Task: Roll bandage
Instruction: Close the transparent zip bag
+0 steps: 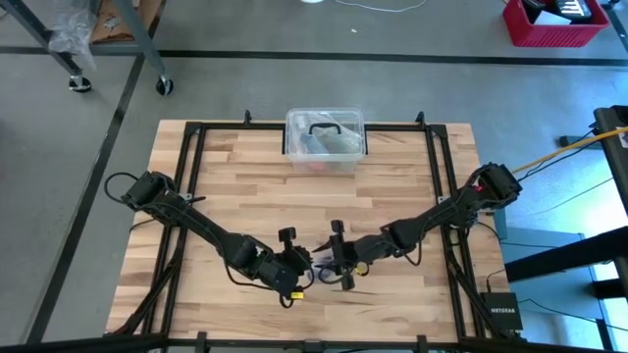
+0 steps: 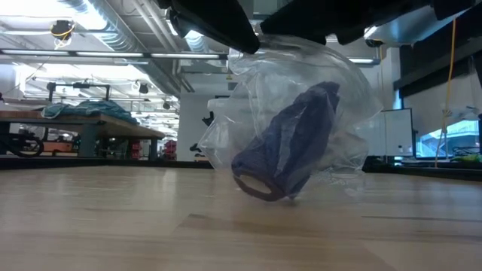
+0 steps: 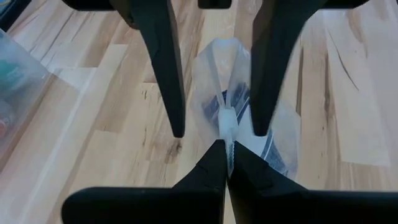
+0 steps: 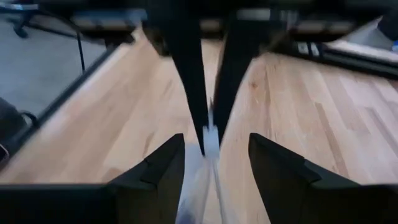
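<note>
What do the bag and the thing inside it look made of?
Wrapper: thin clear plastic film, glossy, crinkled, with highlights. Bandage inside: soft matte navy-purple fabric, seemingly woven or knit, sagging in folds. Left gripper pinches the wrapper's edge.

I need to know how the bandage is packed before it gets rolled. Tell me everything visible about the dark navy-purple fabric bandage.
The dark navy-purple fabric bandage is soft cloth, bunched into loose folds with a loop at its lower end, not laid out flat. It sits inside the crinkled clear plastic wrapper, which hangs at the near-middle of the wooden table. The left gripper is shut on the wrapper's edge; the right gripper stands open astride it. Neither touches the cloth itself.
</note>
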